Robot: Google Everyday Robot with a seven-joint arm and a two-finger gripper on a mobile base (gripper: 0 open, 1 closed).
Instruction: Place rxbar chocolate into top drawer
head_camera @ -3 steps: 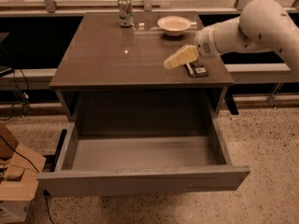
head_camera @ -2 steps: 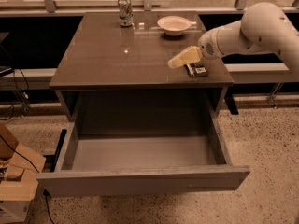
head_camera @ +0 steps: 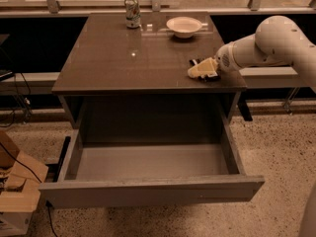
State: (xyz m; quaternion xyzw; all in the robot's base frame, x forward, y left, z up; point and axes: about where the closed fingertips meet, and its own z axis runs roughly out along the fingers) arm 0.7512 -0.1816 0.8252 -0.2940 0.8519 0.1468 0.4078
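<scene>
The rxbar chocolate point(head_camera: 211, 77), a small black bar, lies on the grey-brown table point(head_camera: 133, 58) near its right front corner. It is mostly covered by my gripper. My gripper point(head_camera: 200, 69), cream-coloured on a white arm reaching in from the right, sits low directly over the bar. Only the bar's dark ends show beside it. The top drawer point(head_camera: 148, 194) is pulled far out below the tabletop, and its grey inside holds nothing.
A white bowl point(head_camera: 183, 26) and a drink can point(head_camera: 132, 11) stand at the back of the table. A cardboard box point(head_camera: 15, 191) with cables sits on the floor at the left. A railing and ledge run behind the table.
My gripper has moved a little right and down, from beside the bar's left end to over the bar. The bar and the drawer have not moved.
</scene>
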